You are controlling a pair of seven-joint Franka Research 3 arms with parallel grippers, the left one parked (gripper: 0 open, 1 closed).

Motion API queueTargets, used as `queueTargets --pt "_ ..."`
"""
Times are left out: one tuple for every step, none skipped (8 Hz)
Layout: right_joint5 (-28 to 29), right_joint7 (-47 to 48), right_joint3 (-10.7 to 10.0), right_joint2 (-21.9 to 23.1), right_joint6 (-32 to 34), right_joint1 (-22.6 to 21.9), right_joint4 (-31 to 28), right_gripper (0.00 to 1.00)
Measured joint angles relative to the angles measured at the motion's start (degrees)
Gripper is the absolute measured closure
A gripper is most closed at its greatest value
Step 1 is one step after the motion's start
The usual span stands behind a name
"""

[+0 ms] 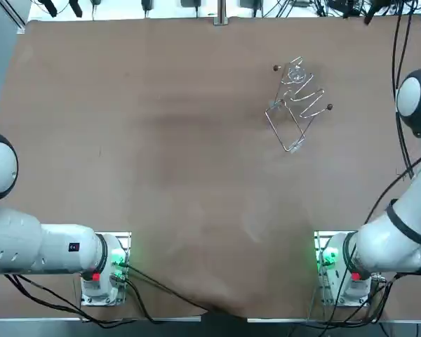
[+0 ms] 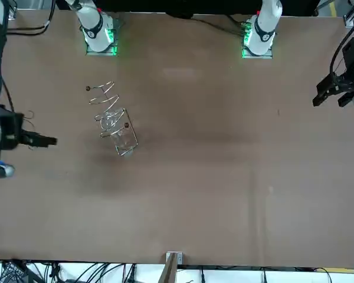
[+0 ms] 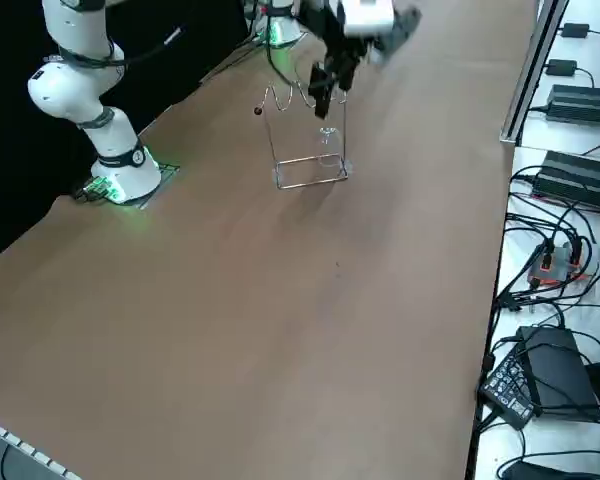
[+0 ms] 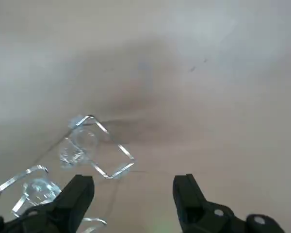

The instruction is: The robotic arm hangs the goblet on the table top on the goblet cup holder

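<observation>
The clear goblet (image 1: pixel 295 74) hangs in the wavy wire rails of the goblet cup holder (image 1: pixel 292 118), which stands on the brown table at the far right. In the front view the goblet (image 2: pixel 108 121) shows inside the holder (image 2: pixel 119 136). My right gripper (image 2: pixel 47 141) is off to the side of the holder, apart from it. It is out of the top view. In the wrist view the gripper (image 4: pixel 133 194) is open with nothing between its fingers (image 4: pixel 77 194), and the goblet (image 4: pixel 76 144) and holder (image 4: pixel 114 147) lie beyond them. The right side view shows the gripper (image 3: pixel 330 88) raised near the holder (image 3: pixel 310 170).
The table's right edge runs close to the holder, with cables and black boxes (image 3: pixel 570 100) on a bench beyond it. The right arm's base (image 1: pixel 335 263) and the parked left arm's base (image 1: pixel 105 267) sit at the near edge.
</observation>
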State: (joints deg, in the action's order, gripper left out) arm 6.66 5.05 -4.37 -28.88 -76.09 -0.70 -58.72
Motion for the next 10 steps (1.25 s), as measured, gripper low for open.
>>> queueTargets --pt "-2.55 -2.77 0.01 2.88 0.0 -0.61 -0.95 0.0" --pt "-4.64 -4.36 0.04 6.07 -0.4 -1.1 -3.24 0.0" --pt "-6.79 -5.12 0.1 9.1 -1.5 -1.92 -6.18 0.0" --pt "-8.22 -5.23 0.25 11.87 -2.6 -2.81 -9.37 0.0" --pt "-8.7 -5.22 0.73 14.54 -3.39 -3.23 -12.55 0.0" --pt "-8.77 -5.21 1.29 17.66 -3.81 -3.25 -15.91 0.0" --pt "-8.78 -5.21 1.38 21.36 -4.5 -3.2 -20.01 0.0" --pt "-8.78 -5.21 1.38 25.28 -6.49 -3.04 -24.85 0.0" --pt "-8.79 -5.21 1.37 29.09 -8.92 -2.98 -29.78 0.0" --pt "-8.81 -5.2 1.38 32.34 -10.44 -2.98 -33.94 0.0"
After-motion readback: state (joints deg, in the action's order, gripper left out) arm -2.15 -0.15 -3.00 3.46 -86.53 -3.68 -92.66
